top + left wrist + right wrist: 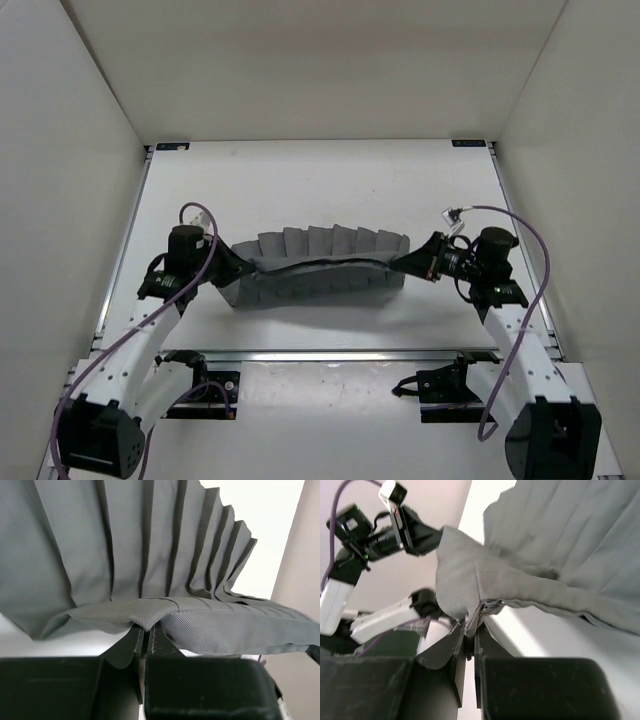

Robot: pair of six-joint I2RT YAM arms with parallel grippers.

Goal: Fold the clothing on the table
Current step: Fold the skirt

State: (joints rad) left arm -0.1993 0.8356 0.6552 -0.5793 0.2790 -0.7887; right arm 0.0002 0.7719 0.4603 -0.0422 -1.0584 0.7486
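The clothing, a grey pleated skirt, stretches across the middle of the white table, held up between both arms. My left gripper is shut on the skirt's left end; in the left wrist view its jaws pinch a fold of the waistband, with the pleats fanning away above. My right gripper is shut on the skirt's right end; in the right wrist view the fabric corner is pinched between the fingertips. The band sags slightly between the two grips.
Pale walls enclose the table on the left, back and right. Metal rails run along the table's near edge, with the arm bases just in front. Cables loop from both wrists.
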